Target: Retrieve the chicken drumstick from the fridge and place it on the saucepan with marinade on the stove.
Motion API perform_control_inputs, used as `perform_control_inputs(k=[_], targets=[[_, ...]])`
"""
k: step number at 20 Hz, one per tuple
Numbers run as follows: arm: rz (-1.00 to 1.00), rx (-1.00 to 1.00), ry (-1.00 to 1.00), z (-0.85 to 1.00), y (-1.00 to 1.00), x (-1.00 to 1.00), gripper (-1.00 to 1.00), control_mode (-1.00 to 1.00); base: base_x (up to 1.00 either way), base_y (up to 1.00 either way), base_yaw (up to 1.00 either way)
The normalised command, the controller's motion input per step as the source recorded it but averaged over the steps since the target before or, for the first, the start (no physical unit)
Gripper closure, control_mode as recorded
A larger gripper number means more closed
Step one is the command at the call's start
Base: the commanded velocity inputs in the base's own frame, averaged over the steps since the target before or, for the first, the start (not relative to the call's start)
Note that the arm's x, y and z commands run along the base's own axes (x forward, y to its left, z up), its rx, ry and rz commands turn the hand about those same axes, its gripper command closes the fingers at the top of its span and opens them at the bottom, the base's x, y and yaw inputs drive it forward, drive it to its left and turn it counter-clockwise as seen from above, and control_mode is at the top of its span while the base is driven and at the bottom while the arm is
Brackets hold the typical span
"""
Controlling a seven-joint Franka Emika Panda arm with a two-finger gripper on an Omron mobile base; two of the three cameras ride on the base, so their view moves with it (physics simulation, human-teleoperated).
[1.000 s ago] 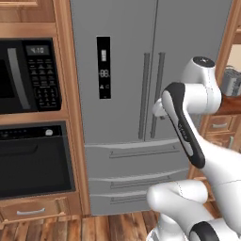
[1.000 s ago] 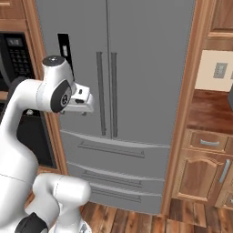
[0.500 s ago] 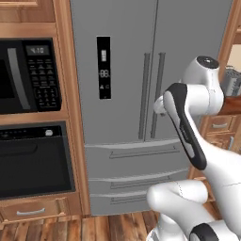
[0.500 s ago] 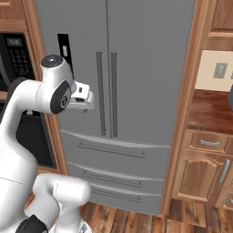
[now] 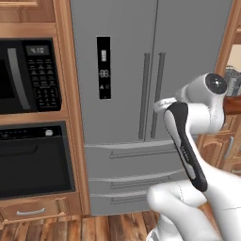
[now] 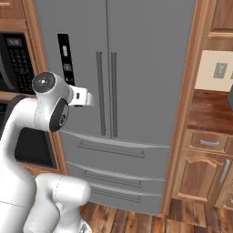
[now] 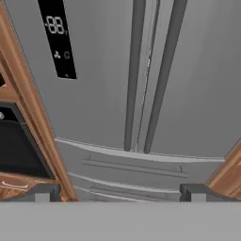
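The fridge [image 5: 127, 56] stands straight ahead with both French doors closed, and its two vertical bar handles [image 5: 146, 96] meet at the centre seam. My gripper [image 7: 121, 193] is open with nothing between its fingertips [image 7: 47, 192], and it points at the doors just below the handles [image 7: 134, 75]. From the right base view my hand [image 6: 84, 98] hovers a short way in front of the left door, beside the black display panel [image 6: 65, 59]. The chicken drumstick, saucepan, marinade and stove are out of view.
A black microwave [image 5: 28, 75] and a black oven [image 5: 33, 160] sit in the wooden cabinet left of the fridge. Three fridge drawers [image 6: 113, 150] lie below the doors. Wooden base cabinets [image 6: 205, 168] and a counter [image 6: 211, 109] are on the right.
My elbow has swung slightly, and the hand has stayed in front of the fridge's left door. The doors remain closed and the gripper stays open.
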Motion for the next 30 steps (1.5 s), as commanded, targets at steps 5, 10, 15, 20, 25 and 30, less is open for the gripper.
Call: perform_control_inputs(k=[5, 10, 15, 20, 25, 30], targets=[[-0.03, 0.0, -0.09, 0.25, 0.0, 0.25, -1.0, -1.0, 0.0, 0.0, 0.0], [-0.03, 0.0, 0.0, 0.06, 0.0, 0.4, -1.0, -1.0, 0.0, 0.0, 0.0], [0.0, 0.0, 0.0, 0.0, 0.0, 0.58, -1.0, -1.0, 0.0, 0.0, 0.0], [0.0, 0.0, 0.0, -0.06, 0.0, 0.62, -1.0, -1.0, 0.0, 0.0, 0.0], [0.0, 0.0, 0.0, -0.11, 0.0, 0.62, -1.0, -1.0, 0.0, 0.0, 0.0], [0.0, 0.0, 0.0, -0.22, 0.0, 0.61, -1.0, -1.0, 0.0, 0.0, 0.0]])
